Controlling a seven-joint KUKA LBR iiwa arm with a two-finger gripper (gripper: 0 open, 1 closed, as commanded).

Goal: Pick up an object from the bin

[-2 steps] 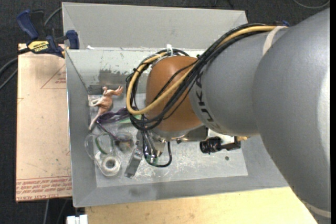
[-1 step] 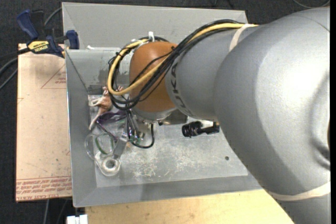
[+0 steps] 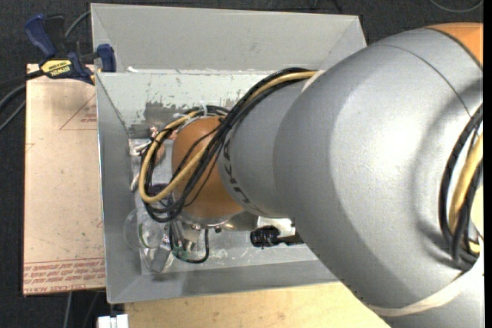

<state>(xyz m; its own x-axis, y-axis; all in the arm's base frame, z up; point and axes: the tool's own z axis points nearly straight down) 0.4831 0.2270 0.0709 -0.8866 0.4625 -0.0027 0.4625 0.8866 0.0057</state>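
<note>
My gripper (image 3: 192, 239) sits low in the bin's front left part, mostly hidden under the arm's orange cover and cables. Right beside it on the left lies a clear, crumpled plastic thing (image 3: 147, 240) on the bin floor. Whether they touch I cannot tell. A small black and white object (image 3: 270, 234) lies just to the gripper's right, partly under the arm. Nothing shows between the gripper's jaws.
The big grey arm reaches in from the right and covers most of the bin's floor. A silvery, shiny thing (image 3: 141, 147) lies near the left wall further back. The bin's left wall and front wall are close to the gripper.
</note>
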